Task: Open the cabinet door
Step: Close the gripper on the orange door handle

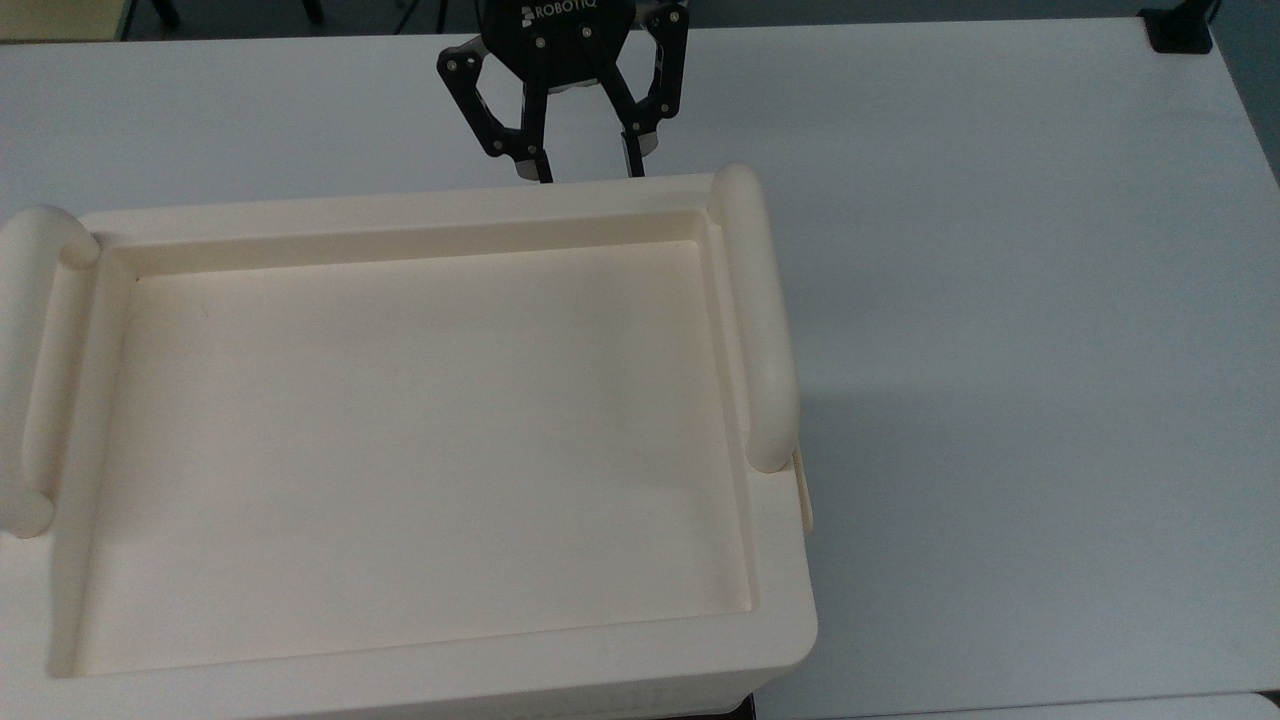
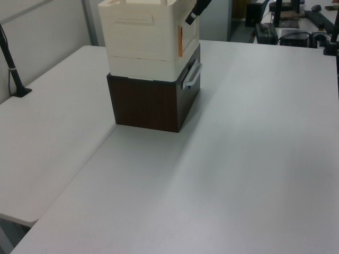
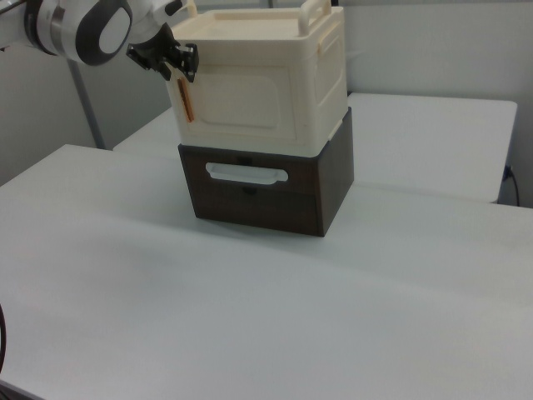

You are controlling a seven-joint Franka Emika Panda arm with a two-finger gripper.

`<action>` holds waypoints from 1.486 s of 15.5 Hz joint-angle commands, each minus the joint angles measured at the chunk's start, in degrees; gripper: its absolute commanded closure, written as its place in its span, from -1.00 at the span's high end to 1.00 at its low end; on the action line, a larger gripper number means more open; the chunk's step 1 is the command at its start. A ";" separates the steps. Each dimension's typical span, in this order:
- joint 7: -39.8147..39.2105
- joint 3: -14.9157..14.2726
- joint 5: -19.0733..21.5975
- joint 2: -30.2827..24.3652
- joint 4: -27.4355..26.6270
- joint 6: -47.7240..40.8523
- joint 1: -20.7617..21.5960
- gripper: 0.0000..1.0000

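Cream plastic, boxy and large, the cabinet point(image 1: 420, 440) sits on a dark brown wooden drawer unit point(image 3: 266, 192) with a pale bar pull point(image 3: 246, 173), and the stack stands on a white table point(image 1: 1000, 300). Its recessed tray-like top carries two thick rounded bar handles, one along the top view's right edge point(image 1: 757, 320) and one at the top view's left edge point(image 1: 25, 370). The cabinet door point(image 3: 241, 100), a flat cream panel with a raised rounded-rectangle outline, faces the camera in the right view and lies flush with the box, so it is closed. A thin orange-brown strip point(image 3: 186, 102) runs down the door's edge at the right view's left; the same strip shows in the left view on the box's near corner point(image 2: 180, 41). The black two-finger gripper point(image 1: 585, 172) hangs at the cabinet's far rim in the top view, its fingers spread apart with nothing between them, and their tips drop out of sight behind that rim. In the right view the gripper point(image 3: 171, 62) sits at the upper corner of the door, just above the strip; whether it touches the cabinet cannot be told. In the left view its dark fingers point(image 2: 193, 11) show near the box's top corner.
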 commanded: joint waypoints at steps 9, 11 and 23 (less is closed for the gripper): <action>0.05 0.16 0.85 2.44 -0.56 6.43 1.64 0.02; 0.05 0.16 0.50 2.62 -0.65 6.78 1.64 -0.05; -0.12 0.16 0.14 1.66 -1.26 5.73 0.94 -0.90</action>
